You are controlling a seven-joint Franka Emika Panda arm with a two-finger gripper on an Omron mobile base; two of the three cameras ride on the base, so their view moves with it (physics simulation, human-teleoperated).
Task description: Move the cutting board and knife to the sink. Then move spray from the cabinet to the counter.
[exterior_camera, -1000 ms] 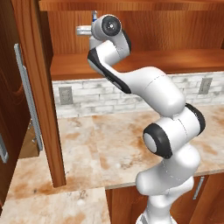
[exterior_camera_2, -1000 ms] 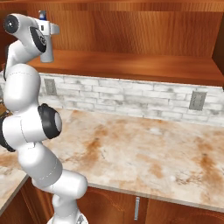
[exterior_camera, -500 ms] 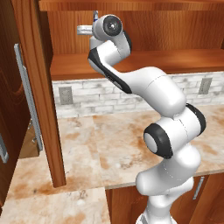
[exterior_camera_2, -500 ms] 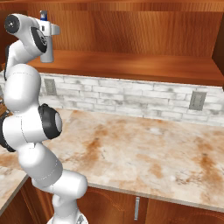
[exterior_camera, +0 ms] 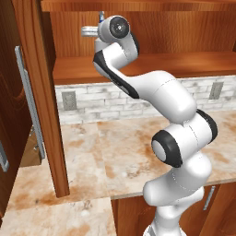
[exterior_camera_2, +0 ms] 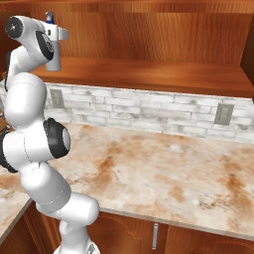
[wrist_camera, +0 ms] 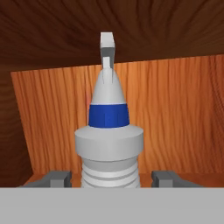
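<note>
Grey finger tips [wrist_camera: 56, 178] stand spread, one on each side of the spray [wrist_camera: 108, 144], low at its ribbed neck. A gap shows between each tip and the bottle, so I cannot tell that the pads touch it; but it shifts along with the hand, so it reads as already clamped. The gripper [wrist_camera: 108, 180] comes in level and square to the bottle, probably so the jaws can close across the narrow neck under the wider collar, which would keep the bottle from slipping down when lifted.

Just above the tips sits that pale collar, then a blue band, then the white nozzle tapering to a small trigger head at the top. No label, brand or writing can be read on the bottle.

Beyond the bottle is the plank back wall of the cabinet [wrist_camera: 175, 113], with the shelf underside dark overhead. The spray stands upright on the lower shelf [exterior_camera_2: 149, 74], near its left end in the right base view, where the bottle [exterior_camera_2: 52, 58] shows just past the hand with its blue cap above the wrist. It stands forward on the shelf, within reach of a straight approach.

Far below the fingers lies the counter [exterior_camera: 120, 152], beige with rusty blotches, where the bottle is meant to go. The open cabinet door with its silver bar handle [exterior_camera: 28, 101] hangs off to the left in the left base view.
</note>
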